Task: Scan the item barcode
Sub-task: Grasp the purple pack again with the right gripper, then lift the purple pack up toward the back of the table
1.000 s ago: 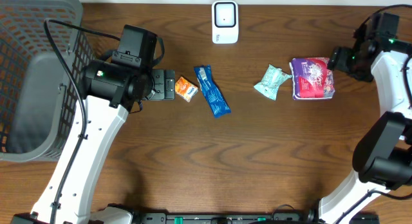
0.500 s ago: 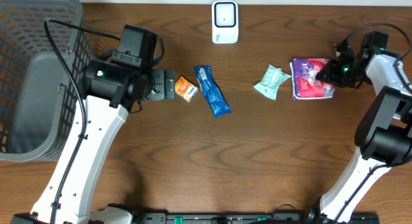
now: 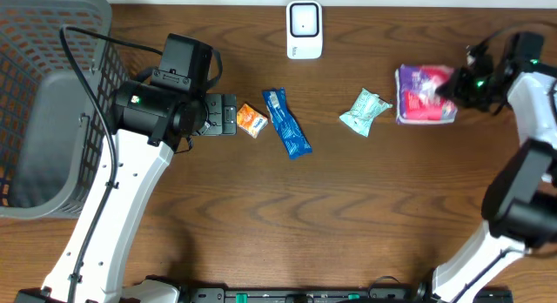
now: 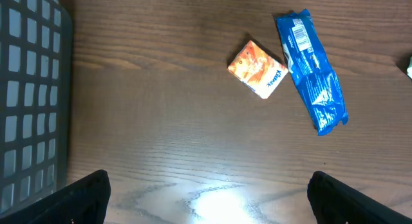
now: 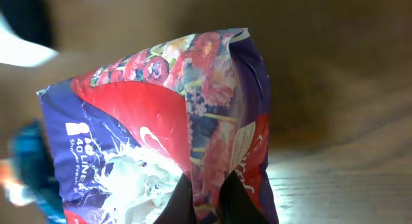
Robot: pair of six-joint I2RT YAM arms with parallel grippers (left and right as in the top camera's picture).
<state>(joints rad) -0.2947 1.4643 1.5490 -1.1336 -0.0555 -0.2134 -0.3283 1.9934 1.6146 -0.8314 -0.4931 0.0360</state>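
The purple and red floral plastic pack [image 3: 425, 94] sits toward the far right corner of the desk [image 3: 348, 216], pinched at its right-hand edge by the right arm's fingers [image 5: 183, 199], which are closed tight on a fold of the wrapper. From that grip the pack reaches leftward, toward the middle of the desk. From overhead its outline is nearly square, so its long axis is hard to call. In the right wrist view it runs lengthwise straight away from the fingers. Its printed face is turned up, with white lettering that is only partly legible. The near end is cut off at the bottom of that view, and the background is blurred. Whether the pack rests on the wood or hangs just clear of it cannot be told.

A small mint-green crumpled packet [image 3: 365, 111] lies just left of the pack, apart from it. The white box-shaped scanner [image 3: 304, 29] stands at the far edge near the middle, with bare wood between it and the pack. The whole near half of the desk is open wood.

Further left lie a long blue wrapper [image 3: 286, 122], angled, and a small orange box [image 3: 251, 120] just beside it. The left arm's fingers [image 4: 84, 198] are spread wide and hold nothing, with only their tips showing. A grey mesh basket [image 3: 43, 103] fills the left edge.
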